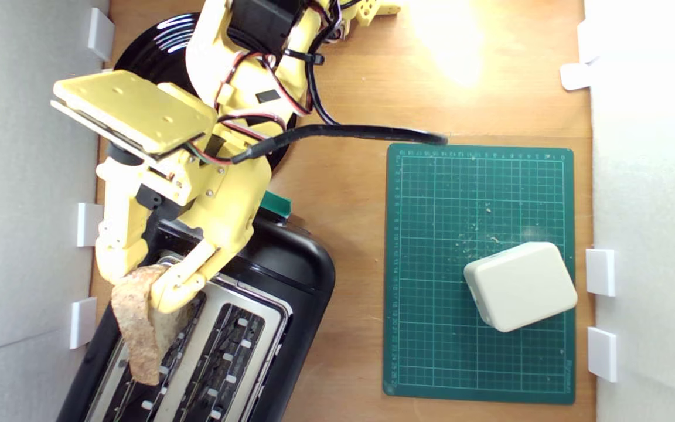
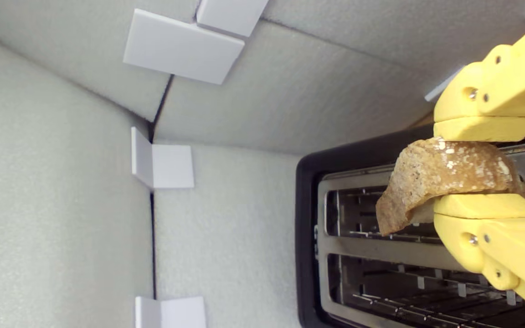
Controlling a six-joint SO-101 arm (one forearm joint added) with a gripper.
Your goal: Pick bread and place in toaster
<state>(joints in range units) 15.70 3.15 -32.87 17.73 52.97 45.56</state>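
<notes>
The bread (image 1: 138, 328) hangs pinched by its crust between the closed yellow fingers (image 2: 481, 205), held edge-down over the toaster (image 1: 290, 275) so it can drop into the slot nearest the foam wall (image 1: 21, 176).

light: bright, even | glare: blown-out patch on table (image 1: 449, 47) (far edge) | focus: both views sharp
</notes>
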